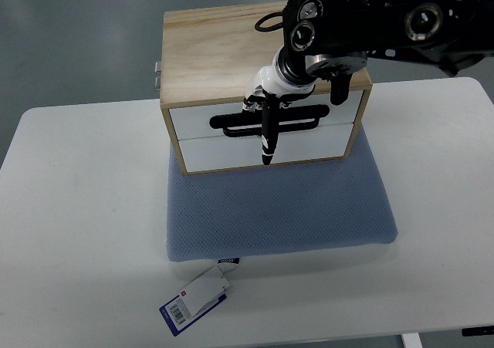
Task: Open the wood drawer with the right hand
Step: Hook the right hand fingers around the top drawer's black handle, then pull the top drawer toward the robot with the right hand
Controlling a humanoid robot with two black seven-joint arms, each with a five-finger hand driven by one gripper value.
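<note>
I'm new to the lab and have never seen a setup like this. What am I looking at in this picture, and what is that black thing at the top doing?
This is one camera looking steeply down from the robot's own side onto a white table. The black machinery entering from the right edge is the robot's right arm, ending in the right robot hand, which has fingers rather than a clamp. One long black finger points down across the front of a small light wooden drawer box, over the black slot handle of the upper white drawer front. Both drawers look closed. I cannot tell whether the finger is hooked in the slot or only in front of it. The box stands at the back of a blue-grey fabric cushion, whose white and blue tag lies on the table. The left arm is out of view.
</note>
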